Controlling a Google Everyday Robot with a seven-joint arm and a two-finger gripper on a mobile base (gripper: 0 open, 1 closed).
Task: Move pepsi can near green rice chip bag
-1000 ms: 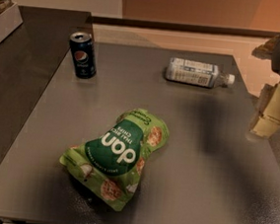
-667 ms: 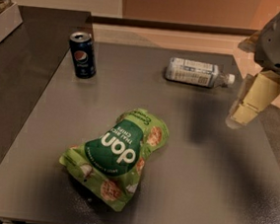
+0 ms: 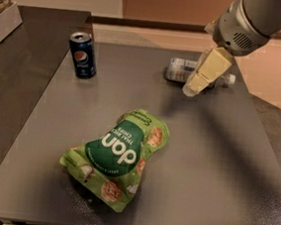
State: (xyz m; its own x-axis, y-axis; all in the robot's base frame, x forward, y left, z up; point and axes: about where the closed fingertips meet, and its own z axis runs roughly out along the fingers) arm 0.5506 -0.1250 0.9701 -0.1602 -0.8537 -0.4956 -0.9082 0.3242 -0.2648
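Note:
The pepsi can (image 3: 83, 54) stands upright at the far left of the grey table, dark blue with a round logo and silver top. The green rice chip bag (image 3: 119, 155) lies flat near the middle front of the table, well apart from the can. My gripper (image 3: 191, 88) reaches in from the upper right on a grey arm. It hangs above the table's far right part, in front of a clear bottle, far from the can. Its cream fingers point down and to the left.
A clear plastic bottle with a white label (image 3: 182, 70) lies on its side at the far right, partly hidden by the gripper. The grey table (image 3: 213, 181) ends at a dark side counter on the left (image 3: 14, 82). A box corner (image 3: 1, 6) shows at top left.
The arm has swung left and inward over the table, from the right edge to in front of the bottle. The can, bag and bottle have not moved.

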